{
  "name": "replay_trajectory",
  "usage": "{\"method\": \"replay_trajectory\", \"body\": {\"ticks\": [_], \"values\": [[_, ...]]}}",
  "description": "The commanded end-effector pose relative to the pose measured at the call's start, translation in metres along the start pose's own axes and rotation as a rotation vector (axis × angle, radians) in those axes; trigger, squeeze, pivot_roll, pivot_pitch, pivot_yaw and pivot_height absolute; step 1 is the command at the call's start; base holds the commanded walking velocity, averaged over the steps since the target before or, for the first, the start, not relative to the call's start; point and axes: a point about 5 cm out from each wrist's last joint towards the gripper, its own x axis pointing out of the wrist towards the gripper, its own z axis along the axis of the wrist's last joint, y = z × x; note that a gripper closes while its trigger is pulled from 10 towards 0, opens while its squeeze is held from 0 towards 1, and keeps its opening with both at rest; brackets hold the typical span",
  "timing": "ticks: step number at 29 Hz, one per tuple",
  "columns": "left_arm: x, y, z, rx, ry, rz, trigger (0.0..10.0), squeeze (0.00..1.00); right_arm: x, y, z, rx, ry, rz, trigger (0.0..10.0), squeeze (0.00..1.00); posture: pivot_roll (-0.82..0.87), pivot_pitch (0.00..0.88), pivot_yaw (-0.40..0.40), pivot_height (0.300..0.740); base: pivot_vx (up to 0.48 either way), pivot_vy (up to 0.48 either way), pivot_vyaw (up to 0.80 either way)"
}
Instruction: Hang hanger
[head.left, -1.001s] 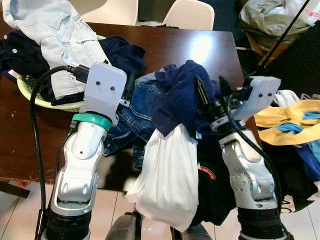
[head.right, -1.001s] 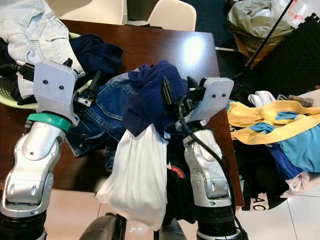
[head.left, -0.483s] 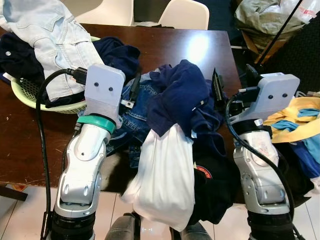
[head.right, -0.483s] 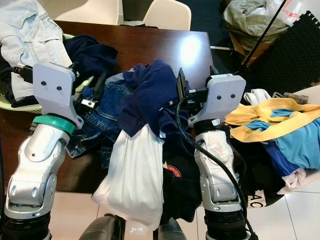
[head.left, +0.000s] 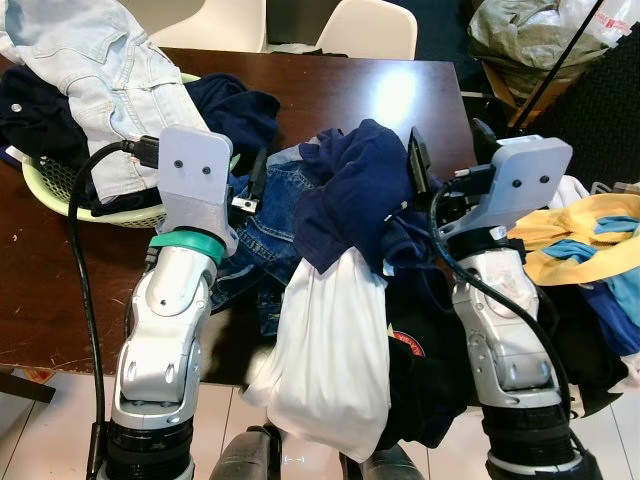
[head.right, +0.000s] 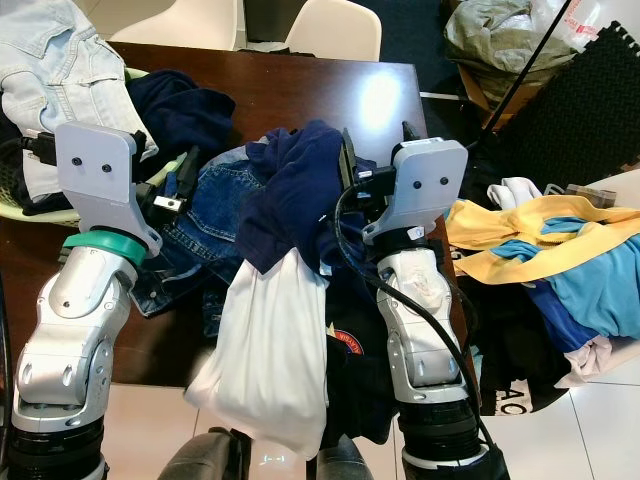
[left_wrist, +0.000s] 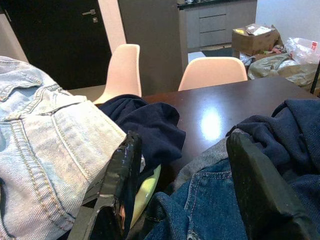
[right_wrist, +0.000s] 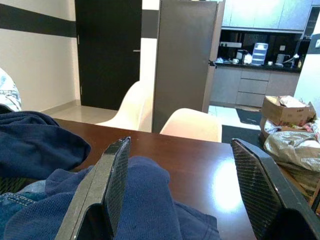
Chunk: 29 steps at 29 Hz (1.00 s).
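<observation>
A heap of clothes lies on the dark wooden table (head.left: 330, 90). A navy garment (head.left: 355, 190) sits on top, and a white garment (head.left: 330, 350) hangs from it over the front edge. Blue jeans (head.left: 270, 220) lie to its left. My left gripper (left_wrist: 182, 140) is open, hovering over the jeans beside the basket. My right gripper (head.left: 447, 140) is open too, with nothing held. It is just right of the navy garment, and one of its fingers (right_wrist: 112, 175) rests against the cloth.
A green basket (head.left: 60, 200) at the left holds a pale denim jacket (head.left: 100, 70) and dark clothes. A black garment (head.left: 430, 340) droops off the table's front. Yellow and blue clothes (head.left: 580, 240) are piled at the right. Two pale chairs (head.left: 365, 30) stand beyond the table.
My right gripper lifted off the navy garment, swung out to the right, then came partway back beside it. The left arm drifted slightly left. The clothes stayed put.
</observation>
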Motion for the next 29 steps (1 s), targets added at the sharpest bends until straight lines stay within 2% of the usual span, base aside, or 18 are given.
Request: {"method": "replay_trajectory", "body": {"ticks": [1,29], "values": [[-0.0006,-0.0020,-0.0047,0.010,0.015,-0.005,10.0,0.00,-0.0036,0.0007,-0.0030,-0.008,0.012,-0.005,10.0,0.00,0.03,0.130,0.069,0.740,-0.266,0.000,0.00],[0.0018,-0.0035,-0.0024,0.000,0.005,0.005,10.0,0.00,-0.0010,0.0018,-0.0092,-0.019,0.014,0.013,10.0,0.00,0.02,0.113,0.057,0.740,-0.359,0.000,0.00]]}}
